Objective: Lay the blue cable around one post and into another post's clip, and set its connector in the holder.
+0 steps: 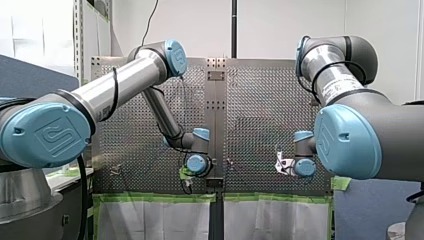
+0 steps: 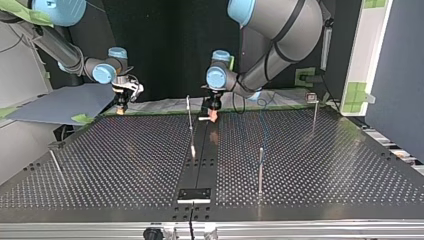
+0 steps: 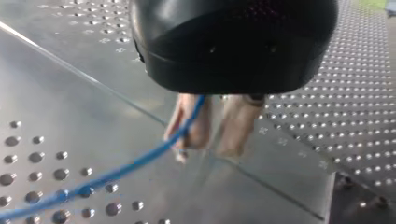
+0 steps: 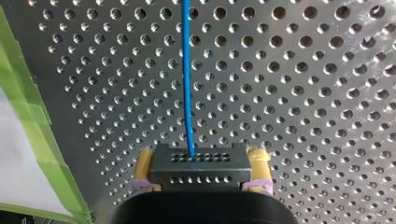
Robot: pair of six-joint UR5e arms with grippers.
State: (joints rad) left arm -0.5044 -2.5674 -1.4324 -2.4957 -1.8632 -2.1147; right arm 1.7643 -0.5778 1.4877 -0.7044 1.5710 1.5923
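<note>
Two grippers, both loaded. On the right gripper [image 4: 201, 173], yellow pads [image 4: 144, 168] clamp the black connector [image 4: 198, 163] low over the table [image 4: 303, 93], near green tape [image 4: 28, 121]. The cable [image 4: 187, 84] runs straight ahead. The left gripper [image 3: 212, 149] pinches the cable just above the centre strip [image 3: 93, 116].

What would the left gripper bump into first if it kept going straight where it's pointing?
The table's smooth middle strip. The left gripper, holding the blue cable, points down at it and seems nearly touching it, though depth is hard to judge.

2 silver-grey arms [image 1: 125, 82], blue joint caps [image 1: 47, 132], right tool [image 4: 201, 161] pads [image 4: 144, 164] seemingly yellow
</note>
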